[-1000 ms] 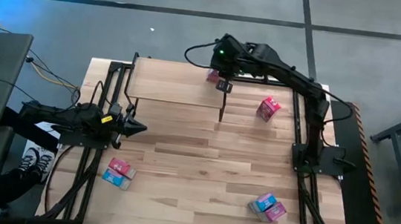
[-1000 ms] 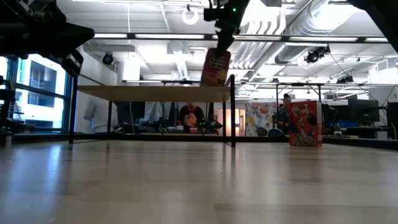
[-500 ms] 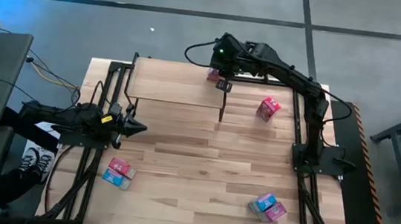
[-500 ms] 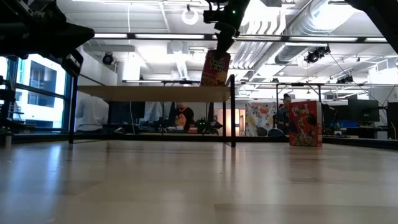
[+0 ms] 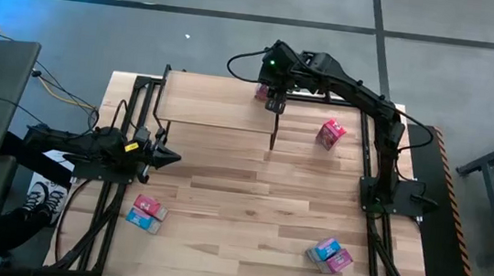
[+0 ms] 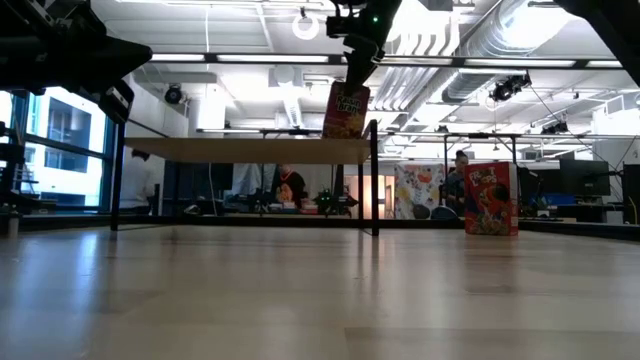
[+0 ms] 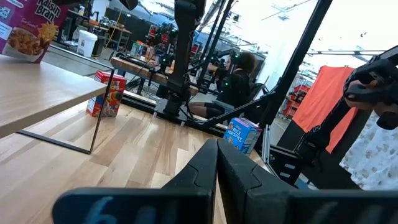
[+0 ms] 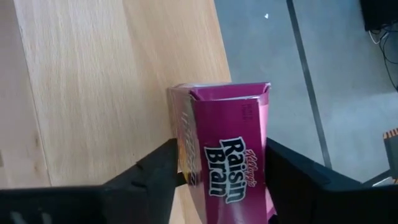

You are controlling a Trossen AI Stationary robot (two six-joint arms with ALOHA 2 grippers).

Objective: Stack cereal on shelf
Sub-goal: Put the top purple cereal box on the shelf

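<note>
We see the right pincer (image 5: 271, 93) over the shelf's (image 5: 214, 102) two o'clock corner, its fingers (image 8: 152, 171) flanking a magenta Raisin Bran box (image 6: 346, 110) that stands upright on the board; whether they grip it or have let go, we cannot tell. The left pincer (image 5: 170, 157) waits at nine o'clock on the counter (image 5: 249, 203), fingers pressed together on nothing. Other cereal boxes sit off the shelf: one (image 5: 330, 133) at two o'clock, two (image 5: 144, 213) at seven and a pair (image 5: 329, 254) at five.

One cereal box (image 5: 263, 92) upright on the shelf's (image 5: 214, 102) right rear corner, right claw (image 5: 273, 92) above.
</note>
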